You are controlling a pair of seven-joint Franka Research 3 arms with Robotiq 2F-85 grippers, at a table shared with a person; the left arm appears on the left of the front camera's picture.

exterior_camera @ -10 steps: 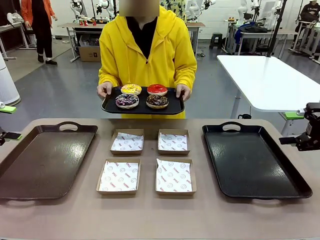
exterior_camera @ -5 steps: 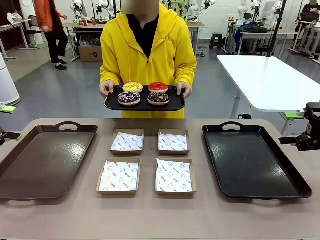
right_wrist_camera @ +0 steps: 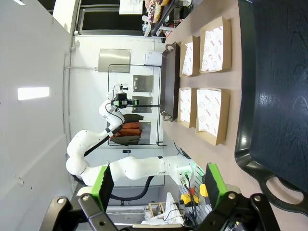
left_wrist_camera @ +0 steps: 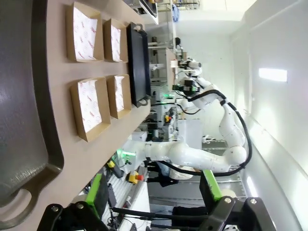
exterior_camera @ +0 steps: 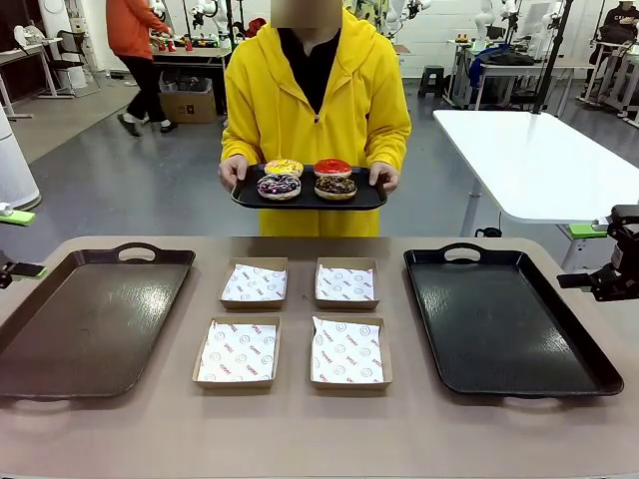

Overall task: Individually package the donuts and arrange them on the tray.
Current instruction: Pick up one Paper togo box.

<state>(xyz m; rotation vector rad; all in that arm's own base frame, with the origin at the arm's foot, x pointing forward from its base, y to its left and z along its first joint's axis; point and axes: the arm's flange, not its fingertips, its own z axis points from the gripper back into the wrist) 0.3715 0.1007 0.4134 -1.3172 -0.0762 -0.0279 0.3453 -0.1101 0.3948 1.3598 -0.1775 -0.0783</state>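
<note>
Four donuts (exterior_camera: 335,187) (yellow, red, purple w/ sprinkles, choc) sit on small black tray (exterior_camera: 310,202), held by person (exterior_camera: 318,100) in both hands beyond worktop's (exterior_camera: 300,429) far edge. On worktop: four paper-lined boxes (exterior_camera: 254,282) btwn left big tray (exterior_camera: 90,319) & right big tray (exterior_camera: 504,319). Left fingers (left_wrist_camera: 98,195) spread apart, empty; right fingers (right_wrist_camera: 213,182) likewise.

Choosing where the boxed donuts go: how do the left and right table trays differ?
The left tray is brown with a duller sheen; the right tray is black and glossier. The left tray lies left of the paper-lined boxes, the right tray right of them. Both are rectangular, handled and bare.
</note>
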